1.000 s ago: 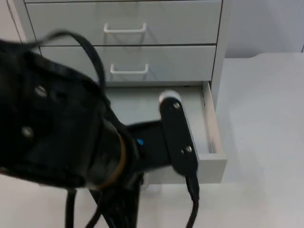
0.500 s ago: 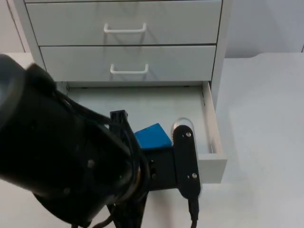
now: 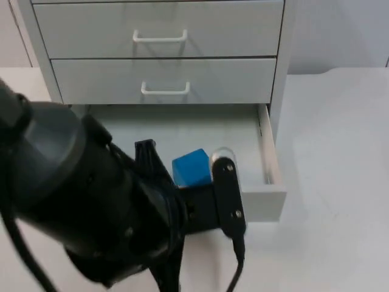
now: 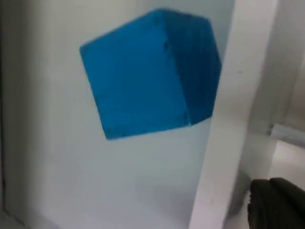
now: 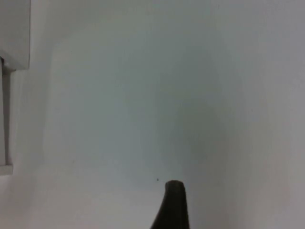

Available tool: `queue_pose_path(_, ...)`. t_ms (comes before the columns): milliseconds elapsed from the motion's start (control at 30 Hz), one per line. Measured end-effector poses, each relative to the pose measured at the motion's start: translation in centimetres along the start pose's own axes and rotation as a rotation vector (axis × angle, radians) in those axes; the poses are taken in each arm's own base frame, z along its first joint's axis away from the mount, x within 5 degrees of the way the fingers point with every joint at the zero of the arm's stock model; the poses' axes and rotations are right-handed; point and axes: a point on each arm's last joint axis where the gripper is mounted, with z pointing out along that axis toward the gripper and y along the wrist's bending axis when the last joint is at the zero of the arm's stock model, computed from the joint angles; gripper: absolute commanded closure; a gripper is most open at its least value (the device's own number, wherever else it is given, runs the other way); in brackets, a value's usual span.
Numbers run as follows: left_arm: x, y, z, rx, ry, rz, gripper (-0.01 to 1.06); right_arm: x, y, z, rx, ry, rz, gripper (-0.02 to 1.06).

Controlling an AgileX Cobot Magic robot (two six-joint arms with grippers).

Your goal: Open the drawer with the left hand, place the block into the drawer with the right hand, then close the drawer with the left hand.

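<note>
Three drawers stack in the white cabinet seen from above: two shut, the bottom drawer pulled partly out toward me. A blue block lies on its floor, near the front panel and right of the middle. The left arm bulks dark across the near left of the counter, its wrist reaching to the drawer front; the left pincer sits down at that panel, hidden under the wrist, but it is fully shut.

From the left wrist, the block shows plainly: a solid cube of saturated blue, matt faces, crisp edges, turned so that one corner points toward the drawer's front wall, resting flat on the pale drawer floor just beside that wall. It looks rigid and light, unlikely to roll.

From the right wrist, one black fingertip of the right pincer stands over bare white counter with a cabinet corner off to the side; this arm waits, and its opening cannot be judged.

With the block inside, I take the closing as the step in hand. A steady, square push along the drawer's travel should serve, kept centred on the panel so the drawer does not rack in its runners, and slow enough that the block does not slide.
</note>
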Motion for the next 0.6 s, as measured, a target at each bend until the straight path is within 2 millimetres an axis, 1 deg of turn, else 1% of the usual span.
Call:
queue_pose_path(67,-0.1,1.1,0.7,-0.015,0.007,-0.047,1.05,-0.1,0.0,0.0,0.0,-0.006,0.0,0.38)
queue_pose_path(133,-0.3,1.5,0.9,-0.02,0.005,-0.062,1.05,-0.1,0.0,0.0,0.0,-0.009,0.0,0.38)
queue_pose_path(267,-0.8,4.3,2.3,-0.082,0.01,-0.147,1.05,-0.1,0.0,0.0,0.0,-0.014,0.0,0.38)
queue_pose_path(300,-0.8,4.3,2.3,-0.082,0.01,-0.147,1.05,-0.1,0.0,0.0,0.0,-0.014,0.0,0.38)
queue_pose_path(400,-0.8,6.1,3.5,-0.118,0.023,-0.198,1.05,-0.2,0.0,0.0,0.001,-0.022,0.0,0.38)
queue_pose_path(433,-0.8,6.1,3.5,-0.118,0.023,-0.198,1.05,-0.2,0.0,0.0,0.001,-0.022,0.0,0.38)
queue_pose_path(600,-0.4,8.5,5.9,-0.151,0.051,-0.273,1.05,-0.3,0.0,0.0,0.001,-0.034,0.0,0.38)
